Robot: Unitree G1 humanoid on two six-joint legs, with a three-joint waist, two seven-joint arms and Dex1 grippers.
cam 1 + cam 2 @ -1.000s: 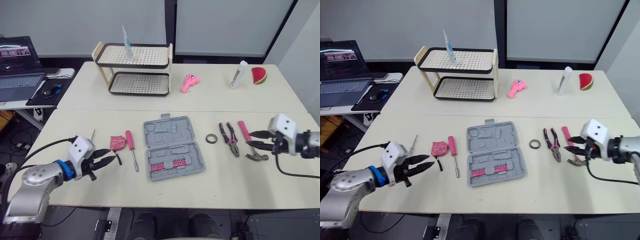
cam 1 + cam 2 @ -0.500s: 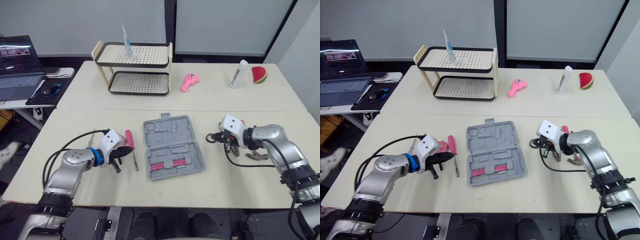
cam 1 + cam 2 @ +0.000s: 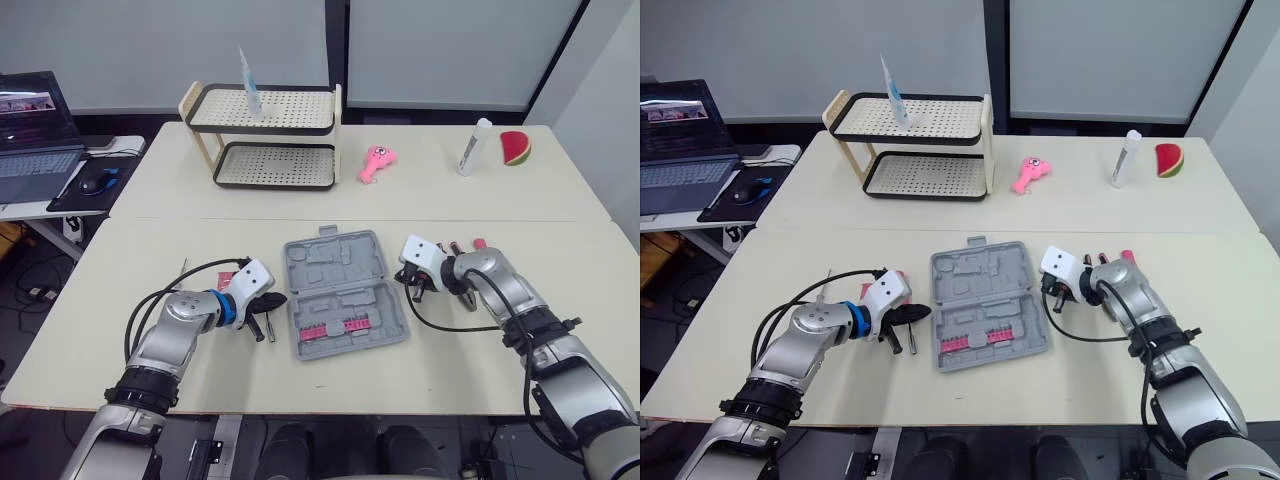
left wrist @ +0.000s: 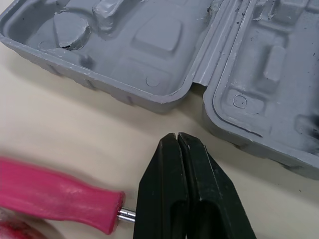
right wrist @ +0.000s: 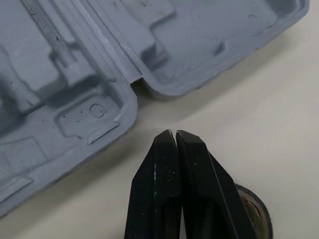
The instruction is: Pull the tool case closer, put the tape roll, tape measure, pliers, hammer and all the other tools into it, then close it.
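The grey tool case lies open in the middle of the near table, with pink bits in its near half. My left gripper is shut on nothing, its tip just off the case's left edge by the hinge. The pink screwdriver lies beside and under it, and the pink tape measure is behind the wrist. My right gripper is shut on nothing just off the case's right edge. The tape roll lies under its fingers. Pink handles of the pliers and hammer show past the right arm.
On the far table stand a two-tier perforated rack, a pink toy, a white bottle and a watermelon slice. A laptop and mouse sit on a side desk to the left. A thin metal tool lies left of my left arm.
Both arms have swung inward. The left gripper went from beside the screwdriver to the case's left edge, the right from the pliers and hammer to its right edge.
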